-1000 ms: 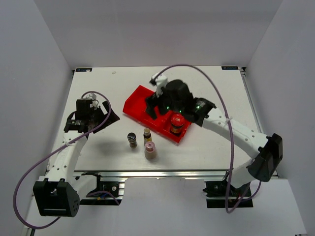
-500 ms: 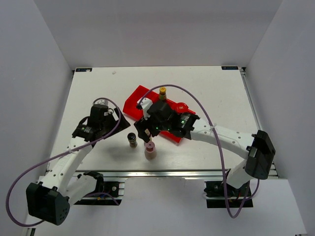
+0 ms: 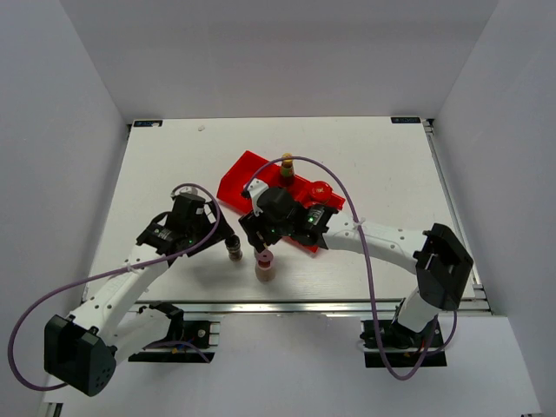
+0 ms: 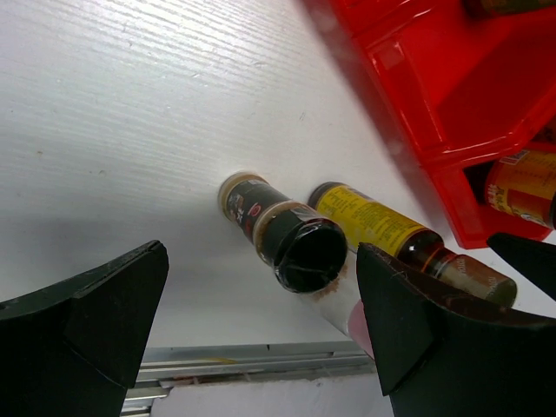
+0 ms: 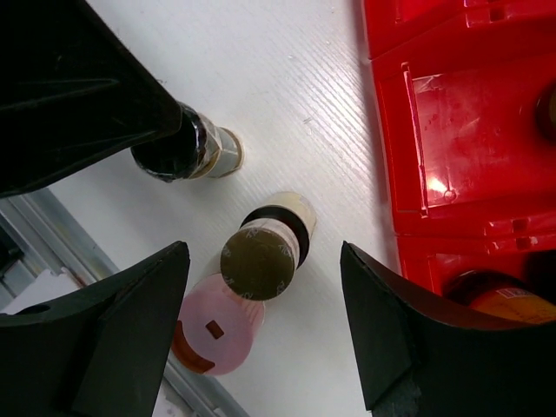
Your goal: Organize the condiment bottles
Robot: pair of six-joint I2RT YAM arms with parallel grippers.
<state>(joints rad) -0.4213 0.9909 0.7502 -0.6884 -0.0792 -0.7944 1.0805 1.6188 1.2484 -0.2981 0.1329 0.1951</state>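
Note:
A dark grey black-capped shaker (image 3: 233, 250), a slim yellow-capped bottle (image 3: 259, 253) and a pale pink-capped bottle (image 3: 264, 268) stand close together on the table in front of the tray. My left gripper (image 3: 222, 240) is open, with its fingers on either side of the shaker (image 4: 295, 248). My right gripper (image 3: 259, 238) is open above the yellow-capped bottle (image 5: 261, 259), with the pink cap (image 5: 221, 335) beside it. Another yellow-capped bottle (image 3: 286, 164) and a red-lidded jar (image 3: 321, 189) stand in the tray. My right arm hides any other jar.
The red three-compartment tray (image 3: 236, 181) lies at an angle at mid-table, and its near compartments show in the right wrist view (image 5: 469, 113). The table's front edge and metal rail (image 3: 261, 306) run just in front of the bottles. My two grippers are very close together.
My right gripper has moved from over the tray down to the bottles in front of it, uncovering a yellow-capped bottle in the tray. My left gripper has moved right to the shaker.

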